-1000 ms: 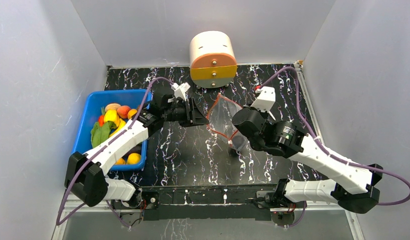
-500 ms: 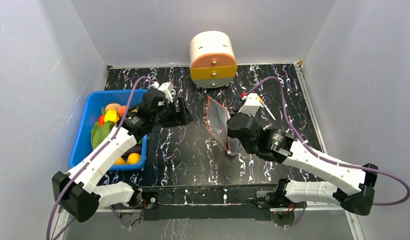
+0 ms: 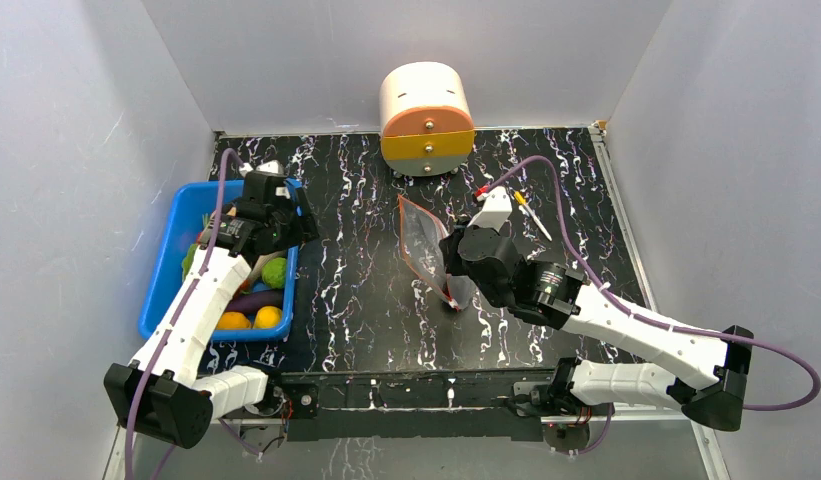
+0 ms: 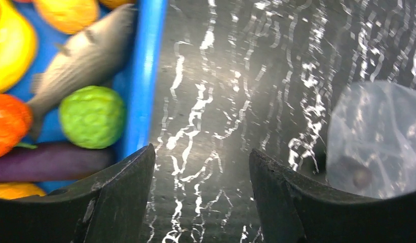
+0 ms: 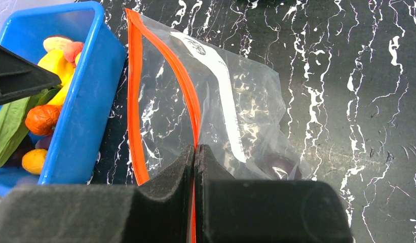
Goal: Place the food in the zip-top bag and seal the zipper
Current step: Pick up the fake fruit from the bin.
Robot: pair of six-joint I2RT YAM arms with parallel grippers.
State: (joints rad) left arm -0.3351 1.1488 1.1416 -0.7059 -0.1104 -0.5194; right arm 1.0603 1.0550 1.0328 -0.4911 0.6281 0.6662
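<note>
The left jaws stand apart and hold nothing; in the left wrist view they hang over the right wall of the blue bin, one jaw above the bin and one above the bench. The right jaws are pressed together and clamped on one lip of the zipper partway along the mouth of the zip-top bag.

The bag is in the middle of the top view, held up by that grip, with its low corner on or near the bench; I cannot tell if it touches.

I judge the task to be at an early stage. One dark brown lump seems to lie already inside the bag, at its bottom. The rest of the food is in the bin at the left of the frame: a green ball, a grey fish, a purple piece, and yellow and orange pieces. The zipper is not sealed, as its two red-orange lips spread apart in a narrow V in the right wrist view.

In the top view the mouth faces the left of the frame, toward the bin. The long axis of the zipper runs from the upper middle down to the lower right, and the body of the bag goes off to the right, behind the right wrist
</note>
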